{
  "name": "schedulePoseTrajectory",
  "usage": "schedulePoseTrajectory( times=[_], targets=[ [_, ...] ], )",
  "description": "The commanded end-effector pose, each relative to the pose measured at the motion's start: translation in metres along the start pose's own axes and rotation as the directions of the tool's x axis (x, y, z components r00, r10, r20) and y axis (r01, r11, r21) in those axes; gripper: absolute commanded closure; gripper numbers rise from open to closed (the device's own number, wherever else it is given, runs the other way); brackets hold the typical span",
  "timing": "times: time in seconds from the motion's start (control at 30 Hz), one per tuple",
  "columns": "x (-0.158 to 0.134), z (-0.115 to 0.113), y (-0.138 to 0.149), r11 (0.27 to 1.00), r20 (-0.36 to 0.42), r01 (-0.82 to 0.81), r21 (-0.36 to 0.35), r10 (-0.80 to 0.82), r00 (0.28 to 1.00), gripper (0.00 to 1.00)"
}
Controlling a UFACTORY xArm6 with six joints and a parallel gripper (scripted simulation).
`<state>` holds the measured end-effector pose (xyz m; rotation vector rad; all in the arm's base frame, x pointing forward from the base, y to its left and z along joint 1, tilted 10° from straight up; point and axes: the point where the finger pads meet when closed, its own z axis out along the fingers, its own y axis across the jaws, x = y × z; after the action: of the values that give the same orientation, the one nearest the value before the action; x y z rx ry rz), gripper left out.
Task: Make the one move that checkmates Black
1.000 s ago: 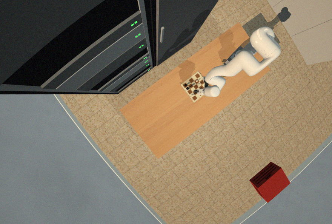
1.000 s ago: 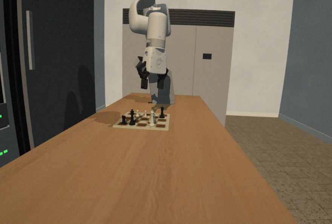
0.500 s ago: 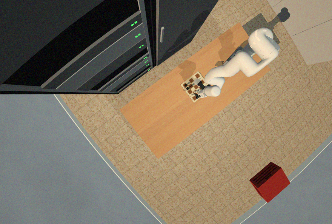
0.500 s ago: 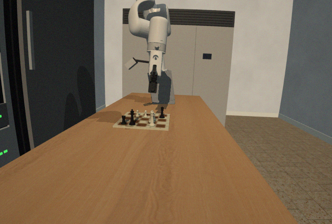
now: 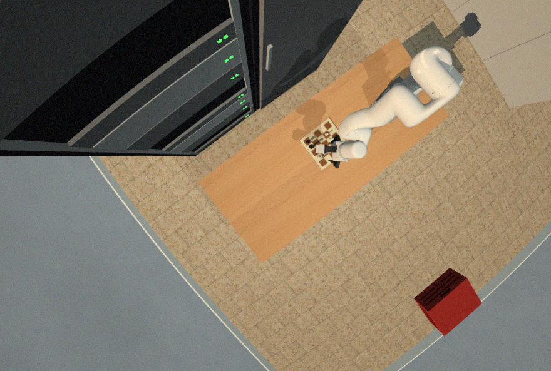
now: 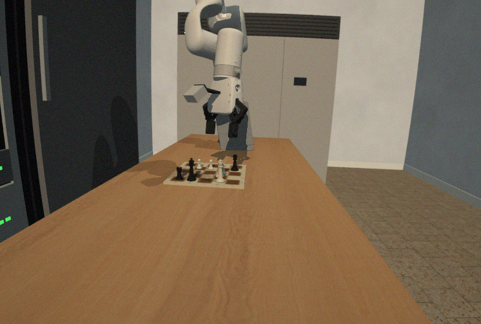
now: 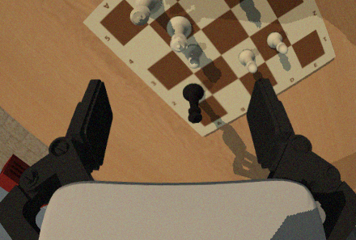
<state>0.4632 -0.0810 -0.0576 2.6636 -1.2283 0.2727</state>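
A small chessboard (image 6: 205, 175) lies on the long wooden table; it also shows in the overhead view (image 5: 321, 142) and the wrist view (image 7: 216, 21). Two tall white pieces (image 7: 145, 6) (image 7: 180, 31) stand near the board's left side in the wrist view, with a third white piece (image 7: 193, 54) in shadow beside them. Two white pawns (image 7: 248, 58) (image 7: 277, 41) stand to the right. My gripper (image 7: 180, 96) (image 6: 221, 128) is open and empty, well above the board's edge.
Dark server racks (image 5: 133, 55) stand beside the table. A grey cabinet (image 6: 271, 87) is behind the table's far end. A red crate (image 5: 447, 300) sits on the tiled floor far from the table.
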Motion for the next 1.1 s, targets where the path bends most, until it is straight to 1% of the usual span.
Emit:
schedulePoseTrajectory(
  times=[0.0, 0.13, 0.27, 0.3, 1.07],
  targets=[
    [0.0014, -0.0004, -0.0011, 0.964, 0.071, 0.265, 0.015, -0.265, 0.962, 0.0],
    [0.0013, 0.0, -0.0011, 0.899, 0.105, 0.436, 0.034, -0.437, 0.893, 0.0],
    [0.0013, 0.0001, -0.0011, 0.89, 0.112, 0.455, 0.037, -0.456, 0.883, 0.0],
    [0.0013, 0.0001, -0.0011, 0.89, 0.112, 0.455, 0.037, -0.456, 0.883, 0.58],
    [0.0013, 0.0001, -0.0011, 0.89, 0.112, 0.455, 0.037, -0.456, 0.883, 0.58]
  ],
)
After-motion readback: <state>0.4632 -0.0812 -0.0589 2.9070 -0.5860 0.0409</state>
